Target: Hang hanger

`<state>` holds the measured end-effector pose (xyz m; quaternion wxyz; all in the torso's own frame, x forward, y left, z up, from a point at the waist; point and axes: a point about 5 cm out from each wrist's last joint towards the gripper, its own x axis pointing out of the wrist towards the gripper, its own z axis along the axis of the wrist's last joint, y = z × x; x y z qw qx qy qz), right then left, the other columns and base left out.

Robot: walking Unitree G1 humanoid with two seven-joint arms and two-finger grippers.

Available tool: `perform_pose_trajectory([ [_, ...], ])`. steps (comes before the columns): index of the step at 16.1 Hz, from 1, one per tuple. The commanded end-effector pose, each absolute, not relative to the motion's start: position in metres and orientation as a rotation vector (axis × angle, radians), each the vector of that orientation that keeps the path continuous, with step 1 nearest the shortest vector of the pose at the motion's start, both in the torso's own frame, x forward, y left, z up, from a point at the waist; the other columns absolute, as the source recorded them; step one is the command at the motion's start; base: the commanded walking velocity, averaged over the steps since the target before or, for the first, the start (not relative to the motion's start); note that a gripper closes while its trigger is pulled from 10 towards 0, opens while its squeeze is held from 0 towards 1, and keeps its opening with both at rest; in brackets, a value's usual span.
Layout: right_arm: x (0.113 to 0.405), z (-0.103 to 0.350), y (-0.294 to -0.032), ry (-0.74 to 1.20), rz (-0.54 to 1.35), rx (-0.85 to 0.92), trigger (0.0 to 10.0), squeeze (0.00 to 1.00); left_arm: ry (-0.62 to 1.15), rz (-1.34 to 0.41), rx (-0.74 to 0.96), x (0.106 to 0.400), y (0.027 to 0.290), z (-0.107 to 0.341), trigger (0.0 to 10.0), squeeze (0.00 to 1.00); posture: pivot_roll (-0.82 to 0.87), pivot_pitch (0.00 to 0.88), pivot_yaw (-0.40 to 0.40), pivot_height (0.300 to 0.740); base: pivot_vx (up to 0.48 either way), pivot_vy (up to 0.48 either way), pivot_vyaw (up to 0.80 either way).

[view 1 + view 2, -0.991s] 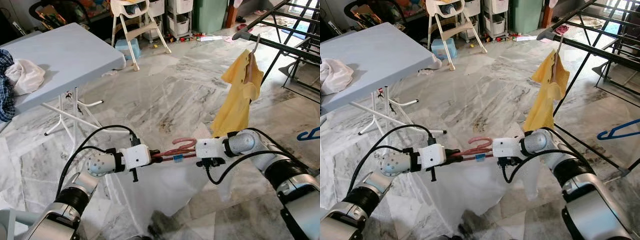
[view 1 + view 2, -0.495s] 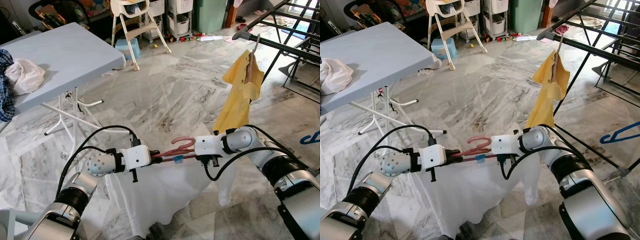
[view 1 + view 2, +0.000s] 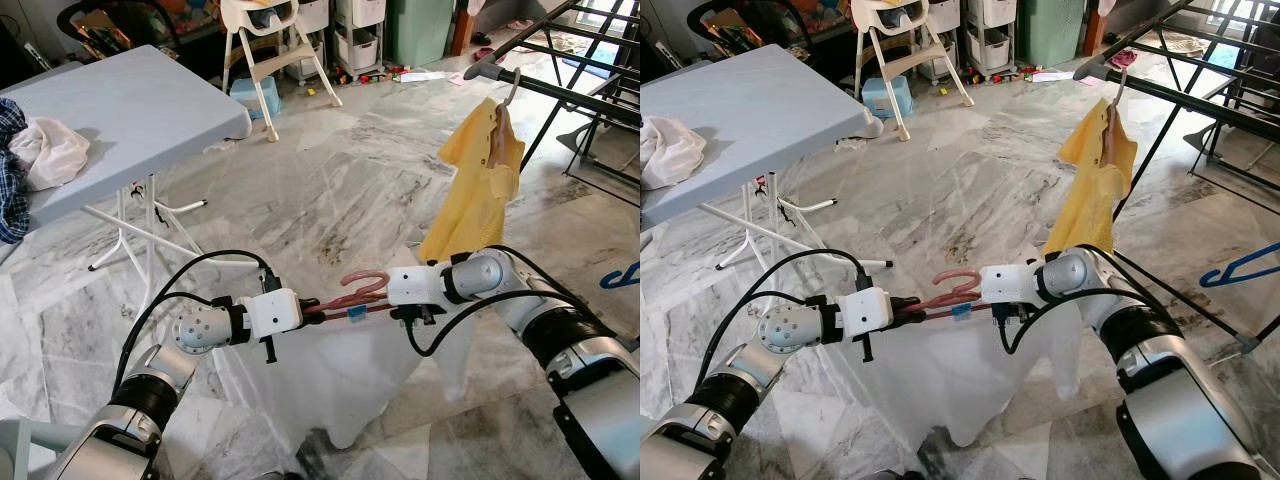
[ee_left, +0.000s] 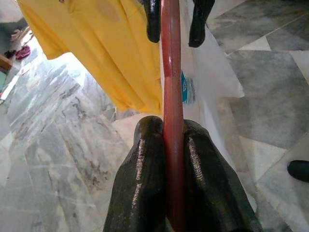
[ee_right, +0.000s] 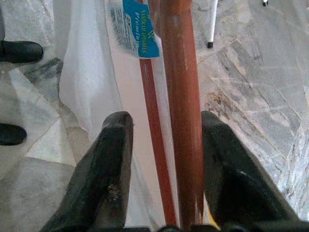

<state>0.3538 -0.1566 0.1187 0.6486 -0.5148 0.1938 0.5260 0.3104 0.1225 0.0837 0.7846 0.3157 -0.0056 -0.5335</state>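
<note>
No containers in play; storage drawers at the back, contents not readable. Hanger [image 3: 352, 297] is reddish-brown, 2 thin bars plus a curled hook at the top, blue tag [image 5: 140, 35] on 1 bar, white garment [image 3: 340, 375] draped from it. It's held level in mid-air above the marble floor [image 3: 300, 190], between the 2 arms, low in front of the robot. Left gripper [image 4: 173, 159] is clamped tight on 1 end of the hanger, both fingers pressed against the bar. Right gripper [image 5: 166, 159] is around the other end with its jaws spread: bar touches 1 finger, the other finger stands apart from it. Drying rack [image 3: 560, 85] is up to the right with a yellow shirt [image 3: 478, 190] hanging from its rail on another hanger. Grey tabletop [image 3: 120, 110] to the left has crumpled laundry [image 3: 45, 150] on it.
</note>
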Motion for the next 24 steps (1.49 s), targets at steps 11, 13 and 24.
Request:
perform_pose_trajectory([
  [11,0.358,0.136,-0.155,0.367,1.182,-1.141,10.0,0.00,-0.026,-1.127,0.722,0.316,0.127,0.089,0.0,0.00,-0.15,0.075,0.099,0.740,0.000,0.000,0.00],
  [13,0.355,0.133,-0.158,0.383,1.191,-1.128,10.0,0.00,-0.029,-1.125,0.720,0.316,0.126,0.089,0.0,0.00,-0.15,0.076,0.100,0.740,0.000,0.000,0.00],
  [24,0.358,0.123,-0.165,0.424,1.100,-1.129,0.0,0.00,-0.031,-1.131,0.728,0.316,0.128,0.090,0.0,0.00,-0.14,0.071,0.100,0.740,0.000,0.000,0.00],
])
